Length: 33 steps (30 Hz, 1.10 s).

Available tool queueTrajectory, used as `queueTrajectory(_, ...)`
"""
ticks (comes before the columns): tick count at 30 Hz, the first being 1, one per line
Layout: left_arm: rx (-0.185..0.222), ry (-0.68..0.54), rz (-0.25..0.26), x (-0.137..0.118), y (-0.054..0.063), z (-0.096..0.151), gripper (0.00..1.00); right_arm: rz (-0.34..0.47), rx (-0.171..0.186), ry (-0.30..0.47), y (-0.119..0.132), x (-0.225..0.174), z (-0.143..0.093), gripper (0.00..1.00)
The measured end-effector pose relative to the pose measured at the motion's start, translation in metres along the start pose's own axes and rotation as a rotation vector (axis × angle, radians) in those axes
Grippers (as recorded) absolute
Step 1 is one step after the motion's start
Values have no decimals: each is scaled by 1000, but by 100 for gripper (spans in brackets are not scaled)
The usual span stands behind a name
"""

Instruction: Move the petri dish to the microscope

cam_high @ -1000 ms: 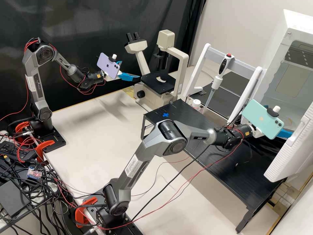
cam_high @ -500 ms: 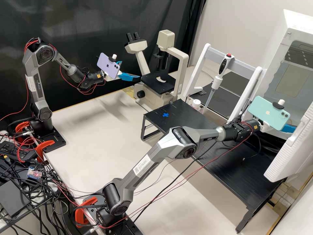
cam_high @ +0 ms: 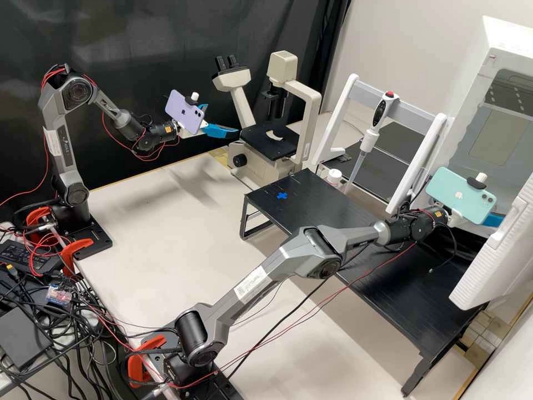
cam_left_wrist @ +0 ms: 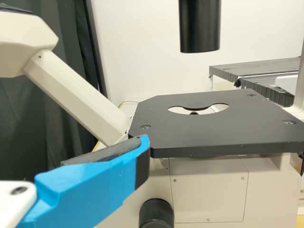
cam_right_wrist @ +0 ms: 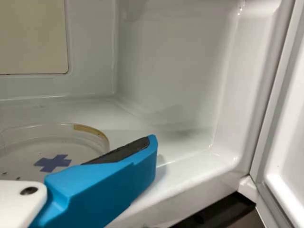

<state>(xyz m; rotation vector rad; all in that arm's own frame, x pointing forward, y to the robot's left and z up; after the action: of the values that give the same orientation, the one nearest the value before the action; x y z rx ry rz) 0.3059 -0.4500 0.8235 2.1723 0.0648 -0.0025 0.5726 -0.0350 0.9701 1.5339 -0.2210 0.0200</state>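
In the high view, the left gripper (cam_high: 223,119) is open beside the microscope (cam_high: 241,99), short of its black stage (cam_high: 280,149). One blue finger of the left gripper (cam_left_wrist: 118,166) lies in front of the stage (cam_left_wrist: 213,133) in the left wrist view; nothing is seen held. The right gripper (cam_high: 492,219) is at the white chamber's opening, mostly behind a phone. In the right wrist view, the clear petri dish (cam_right_wrist: 90,142) lies flat on the chamber floor, a blue cross showing through it. The right gripper (cam_right_wrist: 128,166) is open, one finger partly overlapping the dish's edge from this angle.
The chamber's white door (cam_high: 497,253) stands open beside the right gripper. A black raised platform (cam_high: 344,222) lies under the right arm. A pipette (cam_high: 367,139) hangs on a white stand (cam_high: 341,105) near a small white bottle (cam_high: 333,176).
The right arm has stretched out, carrying its gripper and the green phone rightward and slightly toward the chamber's opening. The left arm has kept still.
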Motion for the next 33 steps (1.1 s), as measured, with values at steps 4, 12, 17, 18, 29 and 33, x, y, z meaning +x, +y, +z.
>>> queueTrajectory(4,0,0,0,0,0,0,100,2,-4,6,-2,3,1,0)
queueTrajectory(12,0,0,0,0,0,0,100,7,-6,10,-4,5,4,0)
queueTrajectory(17,0,0,0,0,0,0,100,6,2,10,-4,5,4,0)
queueTrajectory(18,0,0,0,0,0,0,100,6,2,10,-4,5,4,0)
queueTrajectory(29,0,0,0,0,0,0,100,-4,10,0,-8,5,8,0)
queueTrajectory(33,0,0,0,0,0,0,100,-13,23,7,-10,4,11,0)
